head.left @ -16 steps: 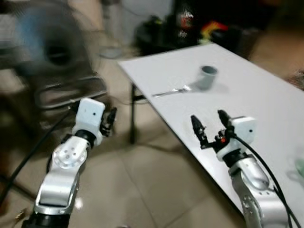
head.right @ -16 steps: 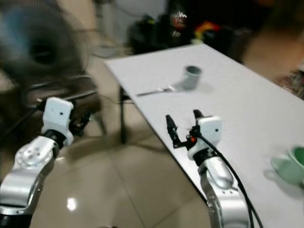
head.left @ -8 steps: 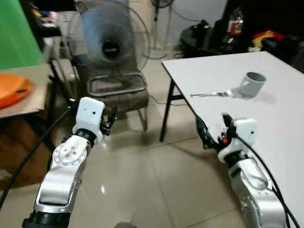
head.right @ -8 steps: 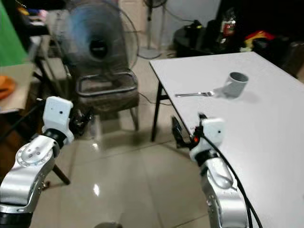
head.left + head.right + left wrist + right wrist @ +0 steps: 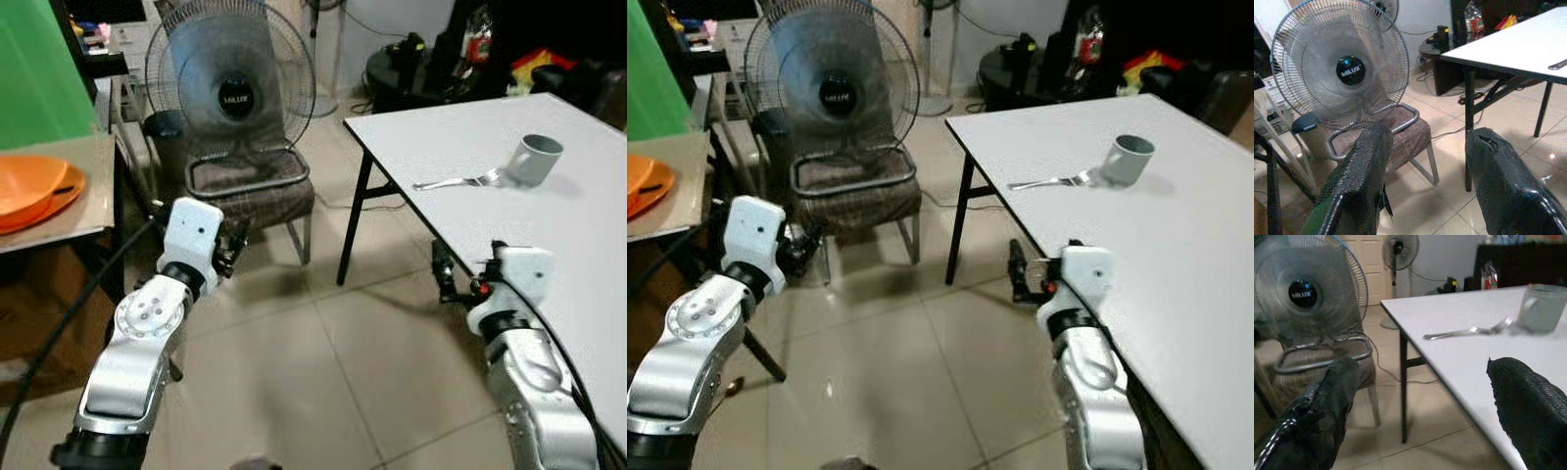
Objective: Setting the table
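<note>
A grey ceramic mug (image 5: 534,160) stands upright on the white rectangular table (image 5: 470,127), its open mouth turned up; its inside cannot be made out. A silver metal fork (image 5: 458,181) lies flat just beside the mug, tines toward it, handle pointing at the table's left edge. Both sit toward the table's far part, well apart from either gripper. On a low tan side table (image 5: 88,201) at the far left rests a shallow orange plastic bowl (image 5: 34,186).

The right gripper (image 5: 1420,401) hangs at the table's near left edge, one black finger (image 5: 1327,406) over the tiled floor and the other (image 5: 1528,406) over the tabletop, spread wide with nothing between them. The left gripper (image 5: 1425,176) is held out over the floor, facing a round grey standing fan (image 5: 231,80) set on a brown padded chair with a metal frame (image 5: 250,181); its fingers are likewise wide apart and empty.

Between the chair and the table's black legs (image 5: 351,230) lies a stretch of bare beige tiled floor (image 5: 313,343). The table's left edge runs diagonally from the far corner down toward the right arm. Dark bags and clutter (image 5: 441,59) crowd the floor beyond the table's far end, and a black cable (image 5: 69,304) trails along the left arm.
</note>
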Available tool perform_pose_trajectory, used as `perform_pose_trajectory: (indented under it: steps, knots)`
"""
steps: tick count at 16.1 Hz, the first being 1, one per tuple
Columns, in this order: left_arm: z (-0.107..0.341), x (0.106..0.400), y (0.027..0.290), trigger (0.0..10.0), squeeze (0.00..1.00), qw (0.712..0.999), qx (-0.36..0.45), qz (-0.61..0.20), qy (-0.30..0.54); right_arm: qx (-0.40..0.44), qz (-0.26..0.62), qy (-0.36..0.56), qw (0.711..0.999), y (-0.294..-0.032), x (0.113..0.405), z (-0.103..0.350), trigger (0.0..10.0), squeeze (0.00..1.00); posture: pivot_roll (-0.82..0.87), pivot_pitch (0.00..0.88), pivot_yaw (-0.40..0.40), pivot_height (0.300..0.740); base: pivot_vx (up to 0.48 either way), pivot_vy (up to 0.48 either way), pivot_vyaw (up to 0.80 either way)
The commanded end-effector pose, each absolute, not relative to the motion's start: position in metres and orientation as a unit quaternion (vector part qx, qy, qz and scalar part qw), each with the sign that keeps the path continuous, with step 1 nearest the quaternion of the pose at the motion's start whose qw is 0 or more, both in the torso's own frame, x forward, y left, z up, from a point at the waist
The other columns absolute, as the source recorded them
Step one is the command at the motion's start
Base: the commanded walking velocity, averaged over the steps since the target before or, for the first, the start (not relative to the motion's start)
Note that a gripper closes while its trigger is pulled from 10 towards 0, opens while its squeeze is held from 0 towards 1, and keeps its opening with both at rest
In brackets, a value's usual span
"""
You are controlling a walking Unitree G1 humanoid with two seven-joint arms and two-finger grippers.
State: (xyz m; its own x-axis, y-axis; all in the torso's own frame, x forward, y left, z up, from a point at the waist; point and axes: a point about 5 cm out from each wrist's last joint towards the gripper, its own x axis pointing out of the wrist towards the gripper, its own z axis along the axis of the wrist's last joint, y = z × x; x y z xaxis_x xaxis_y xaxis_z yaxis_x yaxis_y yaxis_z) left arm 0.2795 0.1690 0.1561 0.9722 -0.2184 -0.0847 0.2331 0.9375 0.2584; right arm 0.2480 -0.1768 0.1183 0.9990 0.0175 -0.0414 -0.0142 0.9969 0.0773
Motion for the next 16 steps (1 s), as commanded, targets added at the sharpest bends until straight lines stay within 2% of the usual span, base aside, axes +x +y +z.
perform_pose_trajectory:
  steps: [1, 13, 15, 16]
  knots:
    - [0.156, 0.281, 0.171, 10.0, 0.0, 0.983, 0.139, -0.112, 0.032, 0.058, 0.024, 0.018, 0.998, -0.172, 0.249, 0.122, 10.0, 0.0, 0.01, 0.0, -0.011, 0.74, 0.0, 0.33, 0.0]
    - [0.159, 0.281, 0.176, 10.0, 0.0, 0.984, 0.142, -0.103, 0.033, 0.075, 0.065, 0.02, 0.995, -0.161, 0.253, 0.126, 10.0, 0.0, 0.03, 0.0, -0.012, 0.74, 0.0, 0.326, 0.0]
    - [0.159, 0.282, 0.177, 10.0, 0.0, 0.984, 0.142, -0.1, 0.034, 0.068, 0.076, 0.021, 0.995, -0.158, 0.252, 0.126, 10.0, 0.0, 0.02, 0.0, -0.007, 0.74, 0.0, 0.0, 0.0]
    - [0.159, 0.282, 0.176, 10.0, 0.0, 0.984, 0.142, -0.099, 0.035, 0.048, 0.081, 0.023, 0.995, -0.157, 0.252, 0.126, 10.0, 0.0, 0.02, 0.0, -0.006, 0.74, 0.0, 0.0, 0.8]
